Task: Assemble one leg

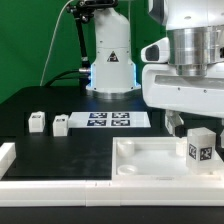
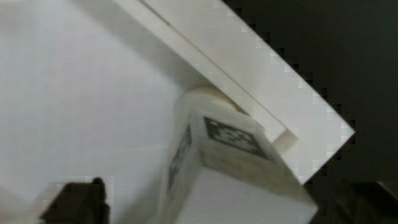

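So the tool [image 1: 186, 128] sits low at the exterior view's right, right over the big white tray piece [image 1: 150, 160], and both dark fingertips show in the wrist view. It's spread wide, though the wrist housing hides the tips in the exterior view and the wrist view only catches those two dark nubs. The leg's top looks to be between the fingers as far as the pictures go.

The leg [image 1: 198, 146] stands just below and a touch to the exterior view's right of the tool, upright, tag facing the camera, parked in the tray's corner near the rim. In the wrist view the leg [image 2: 228, 165] shows its tagged face, close to the tray's raised edge [image 2: 222, 60]. Its long axis looks vertical, so it runs roughly in line with the tool's approach, which suggests the next move is a straight drop or twist from above rather than a side reach.

Further out, two more legs [image 1: 37, 122] and [image 1: 61, 125] sit on the black bench [image 1: 60, 100] at the exterior view's left, next to the marker board [image 1: 110, 121]
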Controlling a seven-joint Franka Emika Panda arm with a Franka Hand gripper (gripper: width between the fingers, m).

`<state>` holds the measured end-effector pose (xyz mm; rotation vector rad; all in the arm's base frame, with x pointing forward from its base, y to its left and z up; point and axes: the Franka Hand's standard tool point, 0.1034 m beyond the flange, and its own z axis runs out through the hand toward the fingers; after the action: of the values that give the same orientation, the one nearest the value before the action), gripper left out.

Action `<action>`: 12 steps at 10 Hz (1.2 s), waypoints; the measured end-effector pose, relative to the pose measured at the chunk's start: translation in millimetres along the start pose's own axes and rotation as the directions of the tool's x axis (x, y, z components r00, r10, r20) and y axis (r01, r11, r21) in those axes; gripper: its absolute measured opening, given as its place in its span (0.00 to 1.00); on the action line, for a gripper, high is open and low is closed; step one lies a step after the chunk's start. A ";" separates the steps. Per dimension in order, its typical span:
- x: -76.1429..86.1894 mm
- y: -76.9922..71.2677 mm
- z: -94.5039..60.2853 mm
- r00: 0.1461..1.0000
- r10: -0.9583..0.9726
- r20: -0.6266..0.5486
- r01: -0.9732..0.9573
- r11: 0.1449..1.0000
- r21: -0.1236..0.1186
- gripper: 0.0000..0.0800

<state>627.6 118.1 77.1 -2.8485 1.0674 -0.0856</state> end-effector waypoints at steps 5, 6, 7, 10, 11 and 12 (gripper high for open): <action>1.0 -6.5 -4.6 0.844 -0.537 -0.005 0.537 0.844 -0.008 0.81; 2.2 -6.1 -5.2 0.766 -0.643 -0.003 0.643 0.766 -0.014 0.81; 3.2 -4.6 -5.3 0.679 -0.734 0.003 0.734 0.679 -0.014 0.81; 4.9 1.2 -1.1 0.525 -0.851 -0.004 0.851 0.525 -0.019 0.81; 4.9 1.2 -1.0 0.542 -0.841 -0.004 0.840 0.542 -0.019 0.66; 4.9 1.2 -1.0 0.566 -0.824 -0.005 0.824 0.566 -0.019 0.49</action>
<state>630.4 113.9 78.1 -3.0703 -0.3867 -0.1588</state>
